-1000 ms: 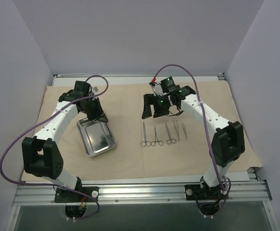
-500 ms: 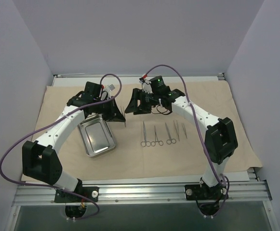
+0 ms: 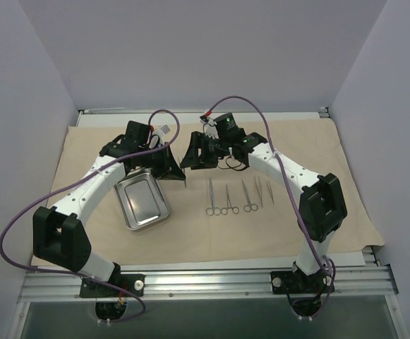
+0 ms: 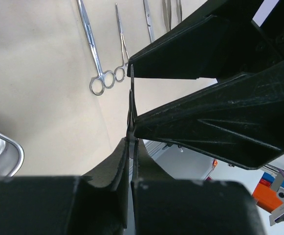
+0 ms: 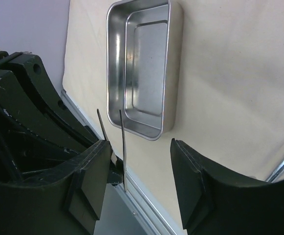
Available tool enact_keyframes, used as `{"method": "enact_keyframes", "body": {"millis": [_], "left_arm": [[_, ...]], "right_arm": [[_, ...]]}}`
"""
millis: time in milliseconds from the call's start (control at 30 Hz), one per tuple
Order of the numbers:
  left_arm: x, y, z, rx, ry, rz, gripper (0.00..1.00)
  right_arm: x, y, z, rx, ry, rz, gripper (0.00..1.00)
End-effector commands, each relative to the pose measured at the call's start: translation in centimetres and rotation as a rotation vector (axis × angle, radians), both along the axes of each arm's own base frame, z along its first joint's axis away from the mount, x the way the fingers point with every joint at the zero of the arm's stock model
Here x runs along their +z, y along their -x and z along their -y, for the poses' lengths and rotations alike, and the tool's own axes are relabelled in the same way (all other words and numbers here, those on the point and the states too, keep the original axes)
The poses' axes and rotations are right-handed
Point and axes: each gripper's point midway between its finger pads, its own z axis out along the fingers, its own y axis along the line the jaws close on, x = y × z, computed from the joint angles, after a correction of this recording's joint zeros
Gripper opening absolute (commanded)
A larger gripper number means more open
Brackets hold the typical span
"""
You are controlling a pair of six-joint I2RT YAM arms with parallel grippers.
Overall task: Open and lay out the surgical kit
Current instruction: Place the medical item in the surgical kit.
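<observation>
Looking down from the top camera, I see the beige cloth wrap [image 3: 332, 148] spread flat over the table, both arms reaching in above its middle. The steel tray [image 3: 145, 200] sits on the cloth left of centre, tilted off square, with nothing in it. To its right five instruments lie in a row, parallel and apart: three ring-handled instruments [image 3: 228, 200] with rings toward me, then two slimmer pieces [image 3: 259, 191] at the right end, too small for me to name. The left gripper [image 3: 176, 171] is clamped tight on a pair of tweezers [image 5: 123, 156], held clear of the cloth between tray and row. The left wrist view shows the thin steel pinched edge-on between its fingers. The right gripper [image 5: 139, 147] faces it tip to tip, jaws parted and straddling the tweezers. From the right wrist, the prongs stand just beside its left finger [image 5: 90, 181], a wide gap to the other finger. I cannot tell whether steel and finger touch.
</observation>
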Motion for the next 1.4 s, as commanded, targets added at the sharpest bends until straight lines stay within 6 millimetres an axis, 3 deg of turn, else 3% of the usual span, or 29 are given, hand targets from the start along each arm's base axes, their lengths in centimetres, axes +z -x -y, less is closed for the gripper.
{"method": "enact_keyframes", "body": {"millis": [0, 300, 667, 1000, 1067, 1133, 1267, 1300, 1333, 1367], "left_arm": [[1.7, 0.0, 1.0, -0.043, 0.046, 0.062, 0.02], [0.2, 0.2, 0.7, -0.049, 0.015, 0.034, 0.02], [0.9, -0.1, 1.1, -0.05, 0.041, 0.039, 0.02], [1.7, -0.1, 1.3, -0.058, 0.057, 0.057, 0.02], [1.5, 0.0, 1.3, -0.06, 0.059, 0.052, 0.02], [1.5, 0.0, 1.3, -0.064, 0.062, 0.053, 0.02], [1.6, -0.2, 1.4, -0.064, 0.067, 0.056, 0.02], [1.7, -0.3, 1.4, -0.064, 0.068, 0.057, 0.02], [1.6, -0.4, 1.3, -0.063, 0.071, 0.056, 0.05], [1.6, -0.6, 1.0, -0.051, 0.067, 0.056, 0.15]], "right_arm": [[4.0, -0.1, -0.5, -0.011, -0.05, 0.097, 0.52], [6.5, -0.3, 0.4, -0.063, -0.035, 0.157, 0.52], [4.1, 0.3, -1.2, 0.004, -0.016, 0.11, 0.5], [2.2, 0.8, -1.5, 0.033, 0.025, 0.075, 0.42], [2.0, 1.0, -1.6, 0.04, 0.027, 0.07, 0.38], [1.8, 1.0, -1.7, 0.047, 0.036, 0.071, 0.27], [1.1, 1.1, -1.6, 0.053, 0.061, 0.056, 0.2], [1.0, 1.2, -1.6, 0.054, 0.067, 0.055, 0.13], [0.9, 1.2, -1.5, 0.057, 0.074, 0.059, 0.1], [0.6, 1.2, -1.2, 0.054, 0.092, 0.051, 0.05]]}}
